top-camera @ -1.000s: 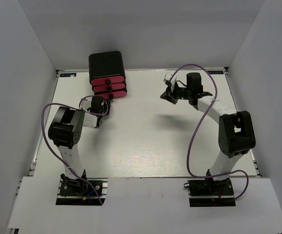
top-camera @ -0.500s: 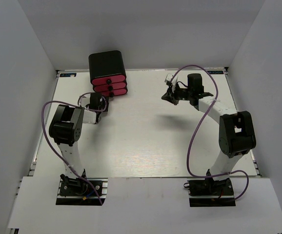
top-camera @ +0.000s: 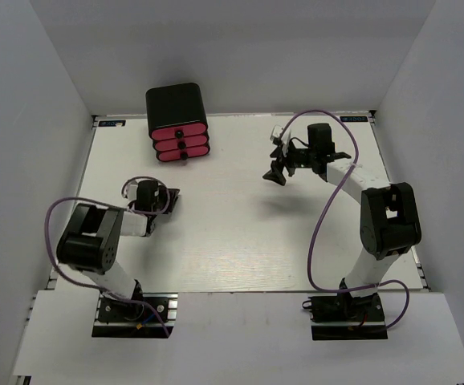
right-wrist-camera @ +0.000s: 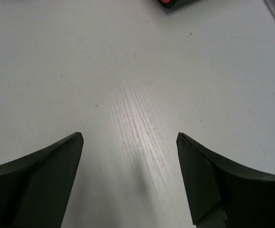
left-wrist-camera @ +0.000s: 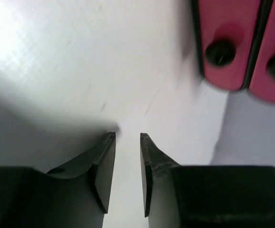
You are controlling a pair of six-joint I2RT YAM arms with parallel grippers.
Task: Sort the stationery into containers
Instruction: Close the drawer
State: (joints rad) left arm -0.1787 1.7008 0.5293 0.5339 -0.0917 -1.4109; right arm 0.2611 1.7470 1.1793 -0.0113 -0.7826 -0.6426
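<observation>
The containers are a black rounded cabinet (top-camera: 176,104) at the back left of the table, with three pink drawers (top-camera: 181,143) all pushed in. The left wrist view shows two of the drawer fronts (left-wrist-camera: 228,28), each with a black knob (left-wrist-camera: 220,51). My left gripper (top-camera: 168,195) sits in front of the cabinet, apart from it. Its jaws (left-wrist-camera: 127,137) stand a narrow gap apart with nothing between them. My right gripper (top-camera: 276,171) hangs over the back right of the table, open wide (right-wrist-camera: 129,135) over bare white surface. No stationery is in view.
A white table (top-camera: 240,233) is enclosed by grey walls on three sides. Purple cables loop from both arms. A sliver of the cabinet (right-wrist-camera: 168,3) shows at the top edge of the right wrist view.
My left gripper has drawn back from the drawers toward the near side, and its jaws have narrowed. My right gripper has gone from shut to wide open and dipped slightly.
</observation>
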